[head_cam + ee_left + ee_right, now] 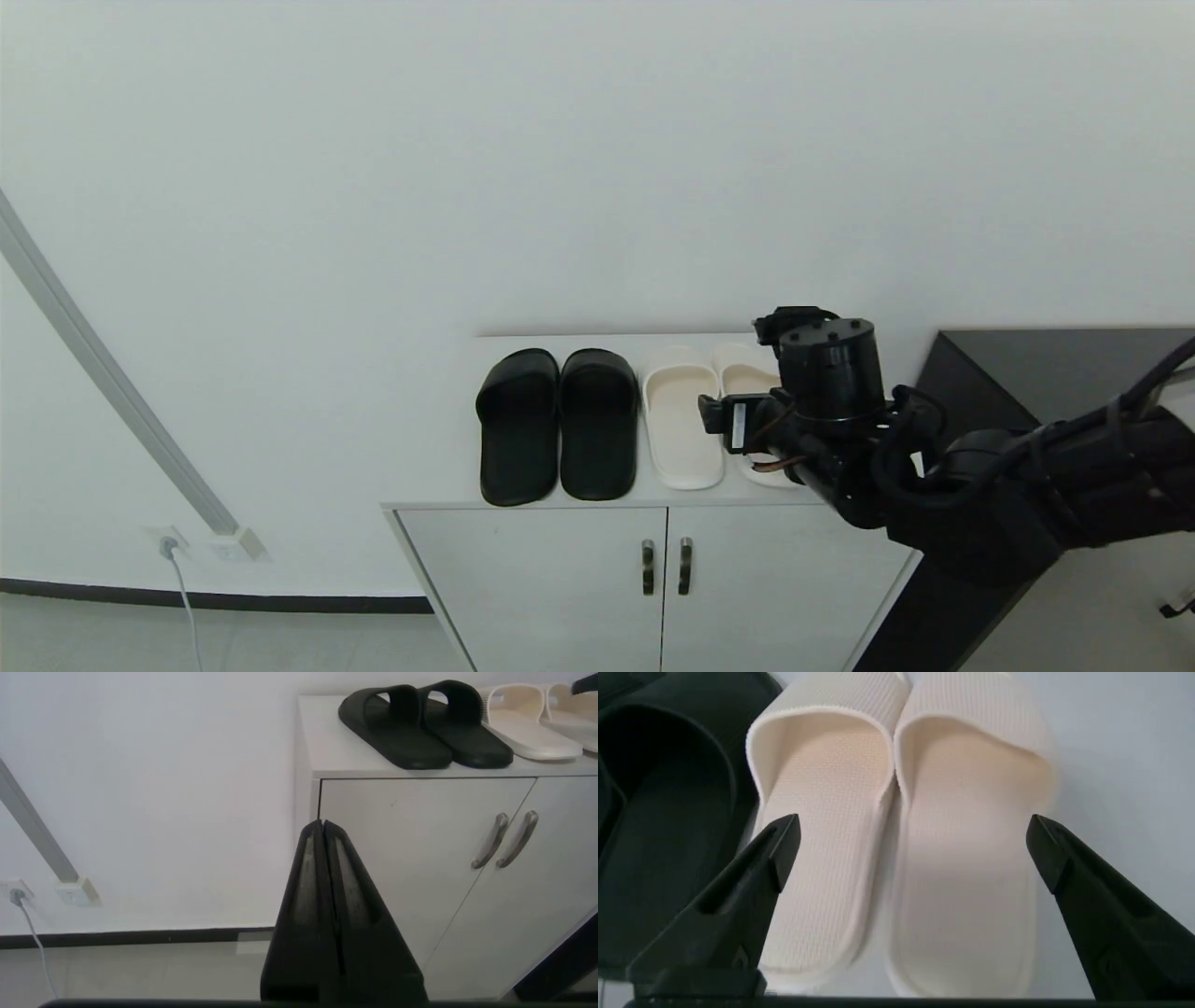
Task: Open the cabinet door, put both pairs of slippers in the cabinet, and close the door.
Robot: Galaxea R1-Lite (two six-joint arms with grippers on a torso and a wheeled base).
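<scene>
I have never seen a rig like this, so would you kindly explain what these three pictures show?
It is a two-armed robot on wheels. One picture comes from a camera on its head, the other two from cameras on its wrists. Before it stands a white cabinet, doors shut. On top lie black slippers and white slippers, side by side. The right gripper hangs open over the white slippers. The left gripper is shut and faces the cabinet. Nothing is held.

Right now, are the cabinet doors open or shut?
Shut. Both cabinet doors lie flush with each other, their handles side by side at the middle seam; nothing of the inside shows.
</scene>
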